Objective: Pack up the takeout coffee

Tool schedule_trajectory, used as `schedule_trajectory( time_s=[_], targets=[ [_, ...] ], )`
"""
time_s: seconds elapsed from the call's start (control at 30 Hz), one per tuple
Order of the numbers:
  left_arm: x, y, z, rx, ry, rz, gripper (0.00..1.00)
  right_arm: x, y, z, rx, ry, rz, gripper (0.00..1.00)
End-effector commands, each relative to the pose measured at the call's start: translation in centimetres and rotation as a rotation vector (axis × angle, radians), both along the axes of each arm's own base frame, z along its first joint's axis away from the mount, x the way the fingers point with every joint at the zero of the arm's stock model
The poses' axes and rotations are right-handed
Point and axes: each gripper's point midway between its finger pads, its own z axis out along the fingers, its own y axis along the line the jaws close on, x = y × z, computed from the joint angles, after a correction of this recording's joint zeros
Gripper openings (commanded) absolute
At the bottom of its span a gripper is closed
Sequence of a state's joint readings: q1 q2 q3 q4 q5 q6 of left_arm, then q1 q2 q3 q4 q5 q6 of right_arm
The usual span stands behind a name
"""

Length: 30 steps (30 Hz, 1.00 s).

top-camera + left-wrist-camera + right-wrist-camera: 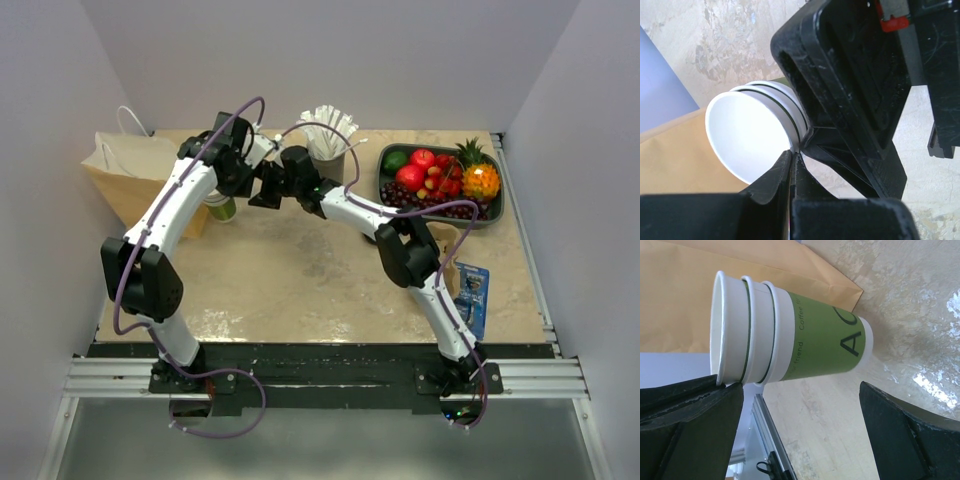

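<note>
The takeout coffee (221, 209) is a white paper cup with a green band, nested in a stack with three white rims. It is held up off the table beside the brown paper bag (130, 170). In the left wrist view its mouth (747, 135) is open and white inside. My left gripper (794, 152) is shut on the near rim, reaching down from above (232, 185). My right gripper (802, 390) is wide open with the cup (805, 335) just beyond its fingers. One finger (695, 425) sits by the rim. In the top view the right gripper (262, 188) hangs right of the cup.
The paper bag (685, 290) stands close to the left of the cup. A grey cup of white straws (327, 150) stands at the back. A black tray (497, 207) of fruit is at the back right, and a blue packet (472, 290) lies by the right arm.
</note>
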<state>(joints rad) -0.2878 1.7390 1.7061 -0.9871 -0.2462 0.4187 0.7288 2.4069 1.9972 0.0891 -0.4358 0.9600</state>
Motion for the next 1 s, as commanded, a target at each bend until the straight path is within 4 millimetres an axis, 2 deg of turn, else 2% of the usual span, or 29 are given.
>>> schedule_trajectory(
  time_s=[0.0, 0.37, 0.53, 0.67, 0.77, 0.8, 0.97],
  targets=[
    [0.6, -0.2, 1.9, -0.031, -0.054, 0.008, 0.0, 0.5, -0.4, -4.2, -0.095, 0.038, -0.047, 0.99],
    [0.5, 0.5, 3.1, 0.001, -0.085, 0.007, 0.0, 0.7, -0.9, -5.5, -0.129, 0.052, -0.068, 0.99],
    [-0.1, 0.6, 2.6, 0.009, -0.056, 0.004, 0.0, 0.6, -0.8, -5.3, -0.129, 0.044, -0.059, 0.99],
    [-0.1, 1.0, 2.2, 0.03, -0.061, 0.008, 0.0, 0.2, -0.2, -2.3, -0.054, -0.028, 0.003, 0.99],
    [0.1, 1.2, 2.1, 0.05, -0.068, 0.004, 0.0, -0.5, -0.1, -0.5, 0.023, -0.08, 0.078, 0.99],
    [0.1, 1.3, 2.1, 0.058, -0.068, 0.0, 0.0, -1.4, 0.0, 0.5, 0.063, -0.093, 0.131, 0.99],
    [0.0, 1.6, 1.9, 0.072, -0.068, 0.0, 0.0, -1.8, -0.1, 2.6, 0.151, -0.142, 0.182, 0.99]
  ],
)
